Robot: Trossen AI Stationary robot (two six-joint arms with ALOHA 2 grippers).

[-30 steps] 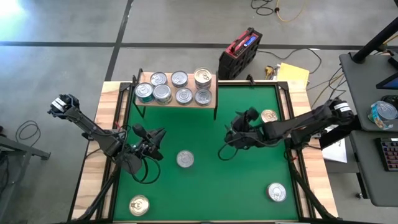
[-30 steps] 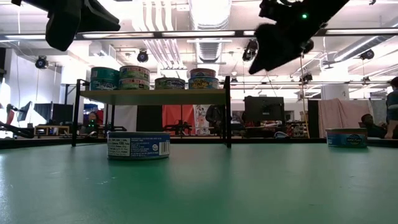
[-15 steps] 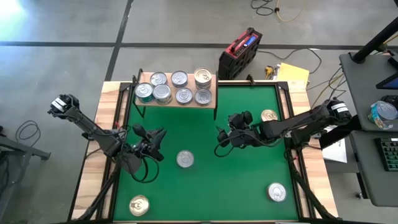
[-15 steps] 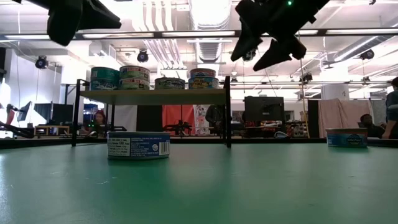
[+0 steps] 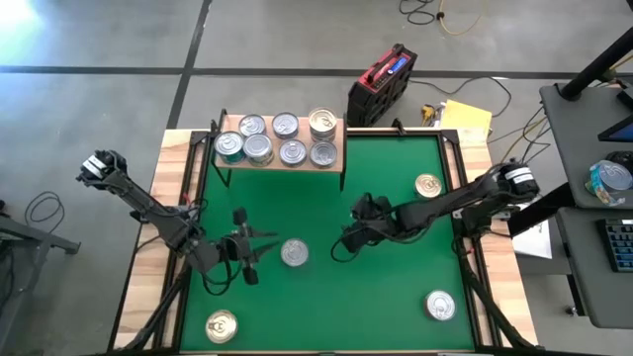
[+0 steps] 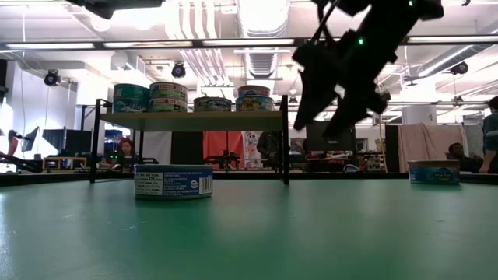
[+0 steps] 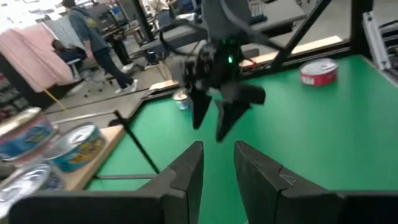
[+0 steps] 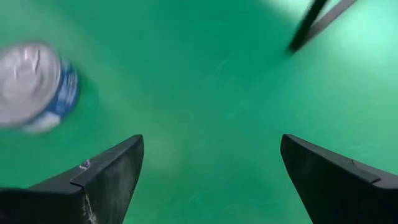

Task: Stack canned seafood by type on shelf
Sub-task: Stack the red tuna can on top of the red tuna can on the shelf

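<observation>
Since the earlier frames we see the right end effector (image 5: 346, 240) travel leftward from beside the gold-topped tin (image 5: 428, 185) toward the middle of the green mat (image 5: 396, 297), and it now hangs low just right of the silver-topped tin (image 5: 294, 253) at the mat's centre. Its fingers (image 8: 109, 177) are spread wide with nothing between them, and its wrist view shows that tin (image 8: 34, 87), blue-sided, lying off to one side of the gap rather than inside it. We also see the left end effector (image 5: 250, 255) turned since then, so that it now points across the mat just left of the same tin; its fingers (image 7: 186, 171) stand close together with a narrow gap, and we see nothing held between them. In the low view the centre tin (image 6: 173, 181) sits on the mat in front of the shelf (image 6: 191, 120), with the right end effector (image 6: 331, 109) hanging above the mat to its right, not touching it. On the shelf (image 5: 282, 161) at the mat's far edge we count more than seven tins (image 5: 282, 140) in two rows, one of them teal-sided at the left end. Three more tins lie loose on the mat: the gold-topped one near the right edge, another gold-topped one (image 5: 222, 325) at the near left corner, and a silver-topped one (image 5: 440, 306) at the near right. A pale wooden worktop (image 5: 173, 168) borders the mat.
</observation>
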